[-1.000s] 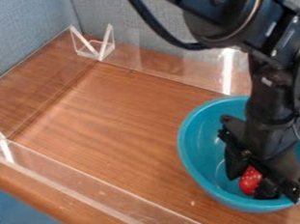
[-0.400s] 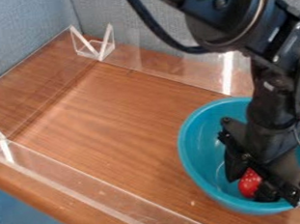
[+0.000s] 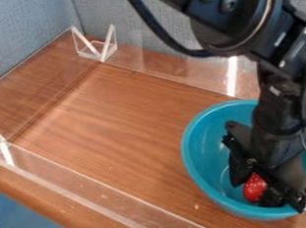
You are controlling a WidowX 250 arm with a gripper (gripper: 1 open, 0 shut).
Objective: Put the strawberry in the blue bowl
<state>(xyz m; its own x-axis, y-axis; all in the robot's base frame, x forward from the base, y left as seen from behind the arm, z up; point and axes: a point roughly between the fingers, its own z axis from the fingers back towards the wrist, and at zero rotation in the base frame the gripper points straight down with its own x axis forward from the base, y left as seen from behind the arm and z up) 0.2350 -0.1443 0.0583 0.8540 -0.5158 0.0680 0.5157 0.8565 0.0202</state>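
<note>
The wooden table (image 3: 102, 110) lies bare across its left and centre, giving open passage there. Clear acrylic walls (image 3: 179, 57) bound its edges and bar level entry from the sides. At the right, the blue bowl (image 3: 204, 134) is largely filled by the gripper (image 3: 262, 182) and the black arm (image 3: 241, 21) above.

Glossy plastic-looking blue bowl (image 3: 204, 142) on a smooth wood-grain table (image 3: 103, 115).
</note>
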